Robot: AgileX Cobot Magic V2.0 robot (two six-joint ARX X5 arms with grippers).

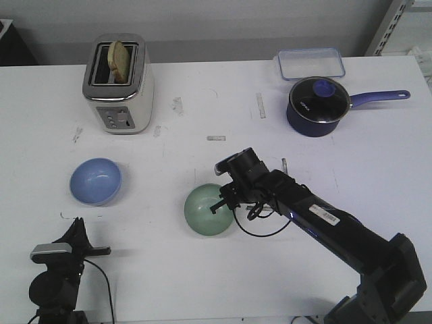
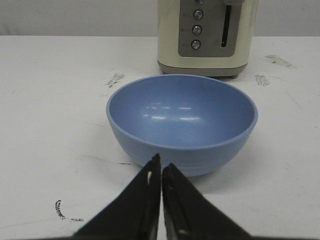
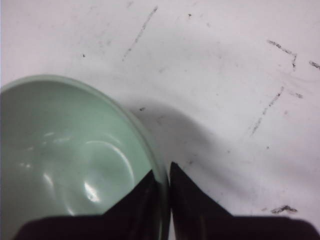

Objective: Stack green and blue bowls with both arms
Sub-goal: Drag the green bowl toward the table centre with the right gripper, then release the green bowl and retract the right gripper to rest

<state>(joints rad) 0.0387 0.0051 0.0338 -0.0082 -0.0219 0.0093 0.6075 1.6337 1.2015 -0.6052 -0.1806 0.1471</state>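
The green bowl (image 1: 209,209) sits upright on the white table near the middle front; in the right wrist view the green bowl (image 3: 70,160) fills one side. My right gripper (image 1: 226,200) (image 3: 162,175) is shut on the bowl's rim, one finger inside and one outside. The blue bowl (image 1: 96,180) (image 2: 182,122) stands upright at the left, empty. My left gripper (image 1: 75,226) (image 2: 161,162) is shut with nothing in it, just short of the blue bowl's near side.
A cream toaster (image 1: 119,84) (image 2: 207,35) with bread in one slot stands behind the blue bowl. A dark navy saucepan (image 1: 318,104) with a long handle and a clear lidded box (image 1: 310,64) are at the back right.
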